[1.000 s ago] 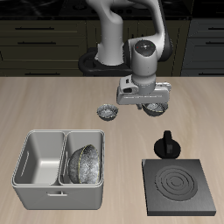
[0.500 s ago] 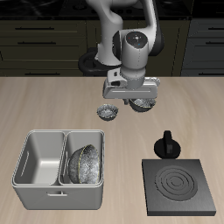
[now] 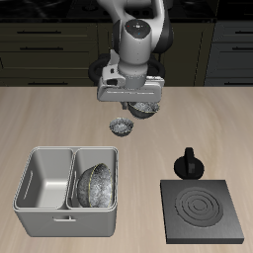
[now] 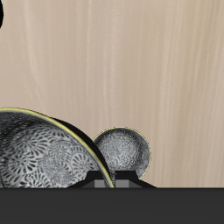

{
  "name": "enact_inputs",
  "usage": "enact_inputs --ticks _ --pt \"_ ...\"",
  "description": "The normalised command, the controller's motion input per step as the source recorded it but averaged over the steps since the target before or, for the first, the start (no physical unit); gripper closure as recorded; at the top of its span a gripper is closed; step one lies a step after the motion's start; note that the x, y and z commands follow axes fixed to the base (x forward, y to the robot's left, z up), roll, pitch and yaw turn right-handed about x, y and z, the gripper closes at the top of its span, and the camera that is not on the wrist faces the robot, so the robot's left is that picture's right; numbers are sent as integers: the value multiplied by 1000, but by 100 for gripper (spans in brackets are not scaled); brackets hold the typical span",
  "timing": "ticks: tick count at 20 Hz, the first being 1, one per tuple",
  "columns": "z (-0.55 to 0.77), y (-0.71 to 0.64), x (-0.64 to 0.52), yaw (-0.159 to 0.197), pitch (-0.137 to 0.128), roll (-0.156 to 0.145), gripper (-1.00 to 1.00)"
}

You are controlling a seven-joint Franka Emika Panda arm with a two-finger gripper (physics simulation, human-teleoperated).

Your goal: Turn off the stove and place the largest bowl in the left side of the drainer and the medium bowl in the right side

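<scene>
At centre-back of table, gripper (image 3: 132, 104) pointing down, clenched on rim of medium bowl (image 3: 145, 110); bowl hanging just beneath the fingers, slightly tilted, apparently clear of the tabletop, though contact w/ surface not certain from exterior view. Seen close up in wrist view as a large speckled grey dish w/ a thin yellowish rim (image 4: 39, 153), inner pattern sharp, rim running right up to the dark gripper body. Just beside it, toward table's front edge, smallest bowl (image 3: 122, 126) upright on the wood, apart from the held bowl in exterior view; same bowl in wrist view (image 4: 122, 150) as a small round dish next to the larger rim. Farther forward, near front edge, drainer (image 3: 32, 203): light grey rect. basin, two deep compartments split by a central wall. Largest bowl (image 3: 96, 183) inside the compartment nearer the stove, tipped on edge, leaning toward the divider, opening facing partly up; other compartment w/ bare metal floor. Well apart from drainer, along the front edge, stove (image 3: 203, 210): flat black square plate w/ concentric ring coil, nothing on it. Knob (image 3: 188, 163) small, black, separate, just behind the plate's back edge; on/off setting not readable. Light wood table (image 3: 49, 114) beneath all; dark cabinets (image 3: 40, 40) behind.
</scene>
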Motion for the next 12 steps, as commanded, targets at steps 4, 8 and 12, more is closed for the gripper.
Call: enact_inputs --ticks 4,8,12 --pt "298 -566 272 -44 26 14 100" --pt "343 -643 263 -62 3 -5 100" --pt "318 -485 211 -22 -28 -36 100"
